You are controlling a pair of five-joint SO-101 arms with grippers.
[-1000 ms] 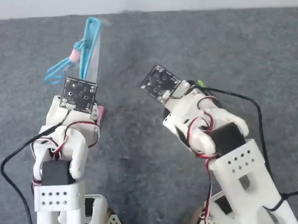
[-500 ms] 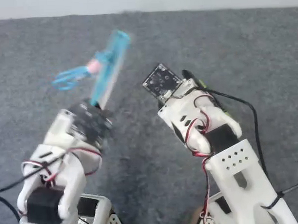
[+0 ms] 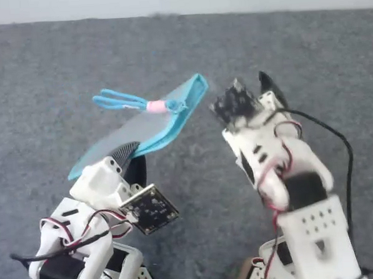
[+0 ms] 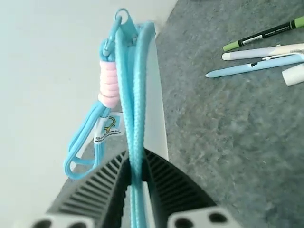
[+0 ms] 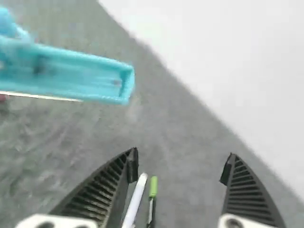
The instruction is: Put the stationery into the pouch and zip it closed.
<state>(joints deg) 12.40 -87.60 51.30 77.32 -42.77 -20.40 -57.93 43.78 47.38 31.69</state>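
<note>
Left gripper [image 4: 135,164]: fingers clamped on one edge of the pouch [image 3: 151,126], which is held clear of the table. The pouch appears light, thin and limp, so grip the stiffer zipper band. Whether the zip is open cannot be determined. Right gripper [image 5: 182,159]: fingers apart above the pens [image 4: 261,51], which are partly cut off.

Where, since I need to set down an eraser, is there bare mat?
The mat is bare in the far left corner beyond the pouch, between the two arms, and right of the right gripper. It is crowded under that open gripper, where the pens lie.
</note>
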